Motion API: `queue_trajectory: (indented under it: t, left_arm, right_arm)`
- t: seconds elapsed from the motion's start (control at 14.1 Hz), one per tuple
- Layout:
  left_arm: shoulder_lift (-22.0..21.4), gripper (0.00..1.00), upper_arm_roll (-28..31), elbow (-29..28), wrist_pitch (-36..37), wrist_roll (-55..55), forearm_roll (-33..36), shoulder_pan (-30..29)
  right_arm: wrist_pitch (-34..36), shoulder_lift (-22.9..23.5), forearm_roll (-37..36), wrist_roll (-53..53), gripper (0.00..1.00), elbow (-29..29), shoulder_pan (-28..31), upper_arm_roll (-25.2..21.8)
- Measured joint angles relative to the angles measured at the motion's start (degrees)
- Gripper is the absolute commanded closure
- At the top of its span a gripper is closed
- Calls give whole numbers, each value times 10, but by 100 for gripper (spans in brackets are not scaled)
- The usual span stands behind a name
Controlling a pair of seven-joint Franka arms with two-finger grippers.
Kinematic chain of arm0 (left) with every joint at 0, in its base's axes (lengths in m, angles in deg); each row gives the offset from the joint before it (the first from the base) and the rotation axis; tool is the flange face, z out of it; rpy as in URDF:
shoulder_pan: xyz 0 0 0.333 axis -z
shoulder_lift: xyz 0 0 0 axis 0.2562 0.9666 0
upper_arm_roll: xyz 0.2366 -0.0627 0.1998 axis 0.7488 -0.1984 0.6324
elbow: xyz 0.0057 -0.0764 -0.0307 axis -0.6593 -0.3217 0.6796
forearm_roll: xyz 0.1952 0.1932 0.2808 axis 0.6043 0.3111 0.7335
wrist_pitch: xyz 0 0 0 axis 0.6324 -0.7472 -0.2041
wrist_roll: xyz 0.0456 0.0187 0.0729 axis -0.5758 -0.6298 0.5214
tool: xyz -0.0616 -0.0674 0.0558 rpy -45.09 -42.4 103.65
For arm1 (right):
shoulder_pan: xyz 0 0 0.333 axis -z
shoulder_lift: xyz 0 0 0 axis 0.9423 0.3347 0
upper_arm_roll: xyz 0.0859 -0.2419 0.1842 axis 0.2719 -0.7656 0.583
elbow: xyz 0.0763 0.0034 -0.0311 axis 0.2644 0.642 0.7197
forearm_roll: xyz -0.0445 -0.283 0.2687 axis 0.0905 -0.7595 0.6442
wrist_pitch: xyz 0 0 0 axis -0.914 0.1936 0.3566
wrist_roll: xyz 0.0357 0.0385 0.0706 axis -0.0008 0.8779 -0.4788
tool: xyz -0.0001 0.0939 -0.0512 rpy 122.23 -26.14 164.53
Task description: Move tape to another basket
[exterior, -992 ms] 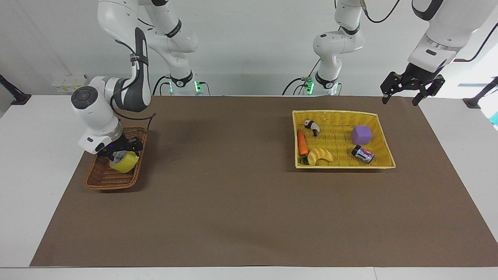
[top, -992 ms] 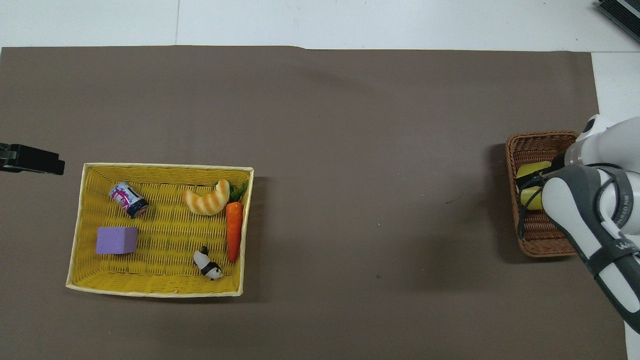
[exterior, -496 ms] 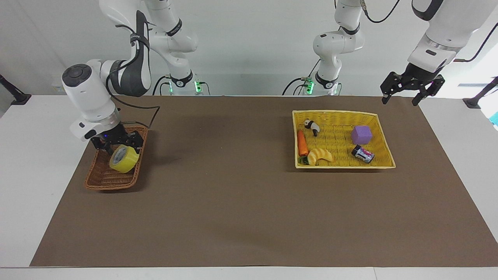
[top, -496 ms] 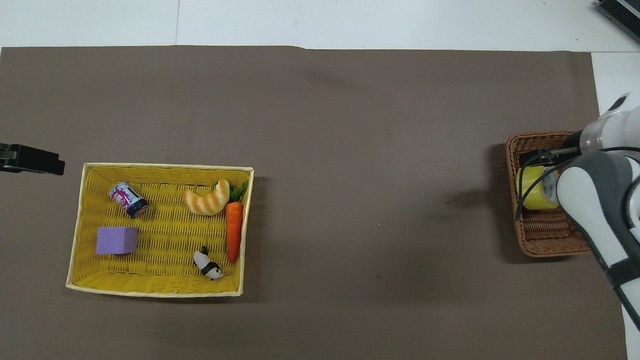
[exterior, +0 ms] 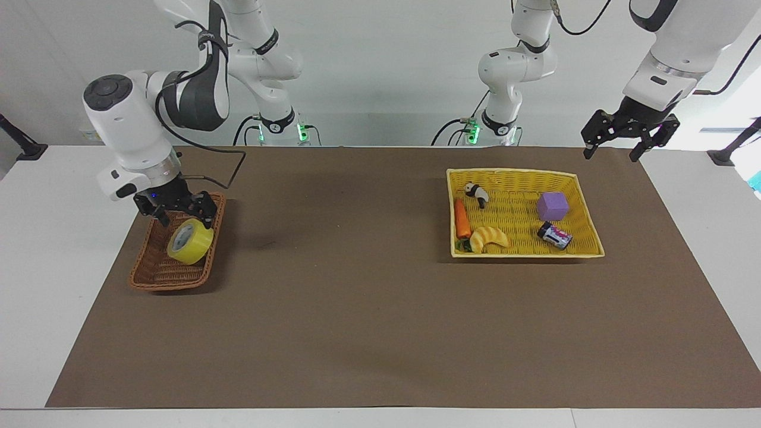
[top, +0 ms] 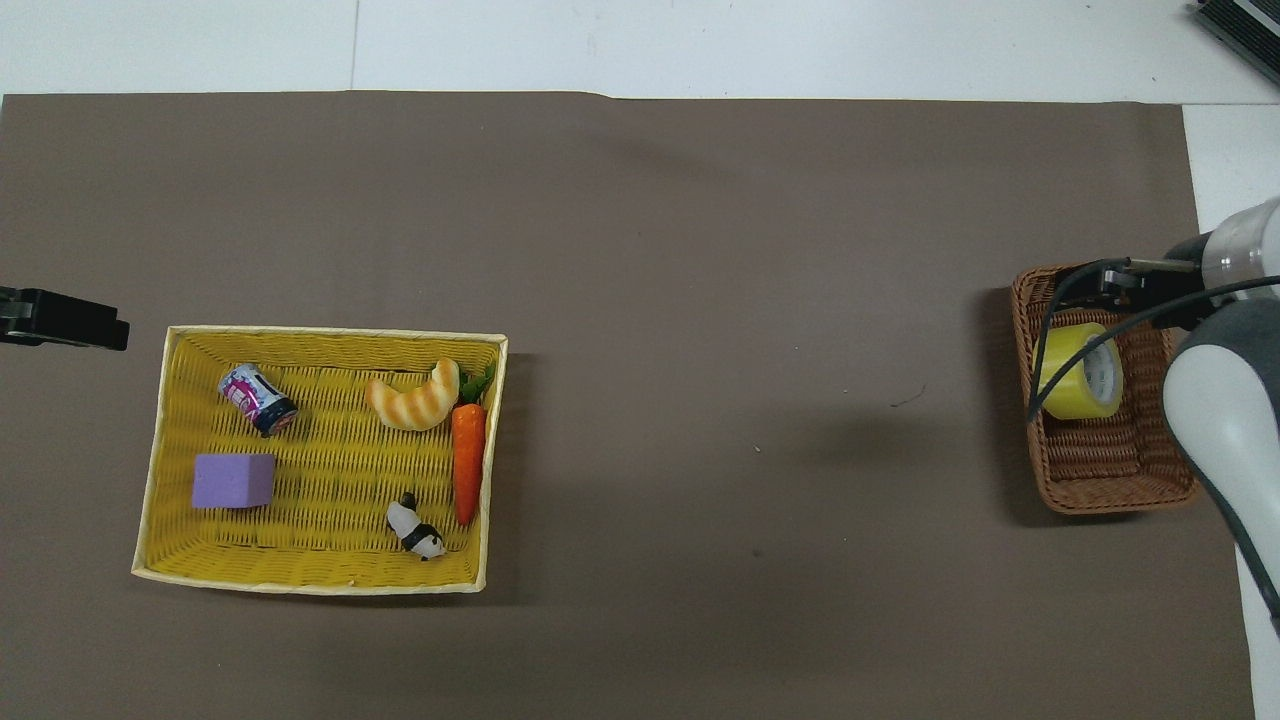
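The right gripper point(exterior: 176, 213) hangs high over the basket's end away from the robots point(exterior: 156, 274), its fingers spread and gripping nothing. Beneath it the tape point(exterior: 189, 241) rests in the basket, tipped on edge against the basket's wall toward the table's middle; the fingertips are well above it, not touching it. From overhead the tape point(top: 1078, 371) is a thick yellow roll with a pale grey-white core facing the arm, and it sits in the basket point(top: 1100, 470) below the gripper point(top: 1140, 285).

A brown mat point(exterior: 357, 309) covers most of the white table point(exterior: 47, 238), and a plain pale wall stands at the robots' end.

Well apart from that gripper, toward the left arm's end of the table, a yellow tray point(exterior: 585, 205) holds a carrot point(exterior: 462, 219), a panda point(exterior: 477, 194), a croissant point(exterior: 490, 237), a purple cube point(exterior: 552, 205) and a small can point(exterior: 555, 235).

The left gripper point(exterior: 625, 134) waits high in the air near the tray's corner by the can, away from the robots' end, fingers spread and empty; overhead only its dark tip point(top: 62, 318) shows.
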Motion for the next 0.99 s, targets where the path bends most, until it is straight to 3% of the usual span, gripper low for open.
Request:
queue_trajectory:
  t: [0.42, 0.64, 0.99]
  left_arm:
    - [0, 0, -1, 0, 0, 0, 0, 0]
    - [0, 0, -1, 0, 0, 0, 0, 0]
    - [0, 0, -1, 0, 0, 0, 0, 0]
  right_arm:
    - [132, -91, 0, 45, 0, -47, 3, -4]
    - [186, -93, 11, 47, 0, -68, 5, -6]
    - [195, -87, 20, 47, 0, -63, 4, -5]
